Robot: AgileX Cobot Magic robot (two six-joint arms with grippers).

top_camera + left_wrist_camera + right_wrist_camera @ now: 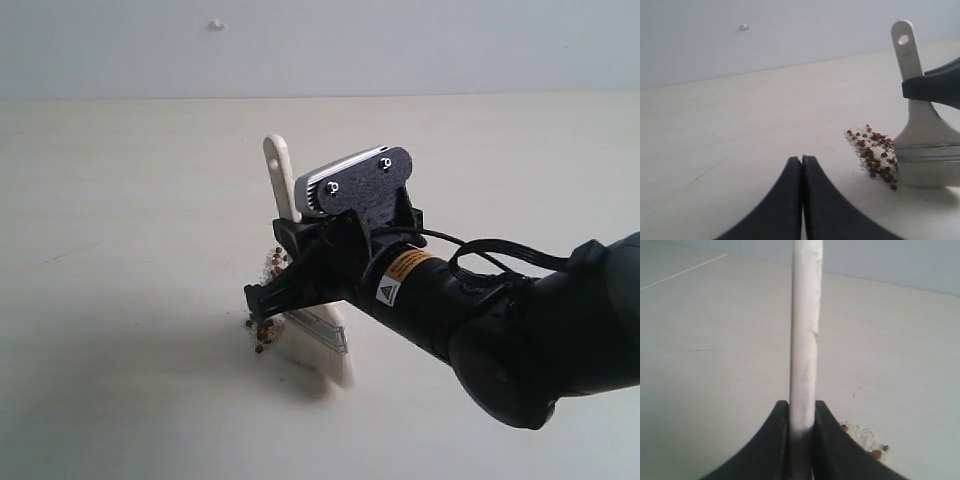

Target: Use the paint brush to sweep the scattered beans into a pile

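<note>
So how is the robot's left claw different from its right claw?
The left gripper is shut on nothing, its jaws pressed together; the right gripper is clamped on the handle of the paint brush. The left gripper sits apart from the beans; the right gripper holds the brush right beside them. Both are black with curved fingers.

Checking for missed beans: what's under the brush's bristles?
The paint brush stands bristles-down on the table; beans lie heaped against one side. Anything beneath the bristles is covered and cannot be seen.
</note>
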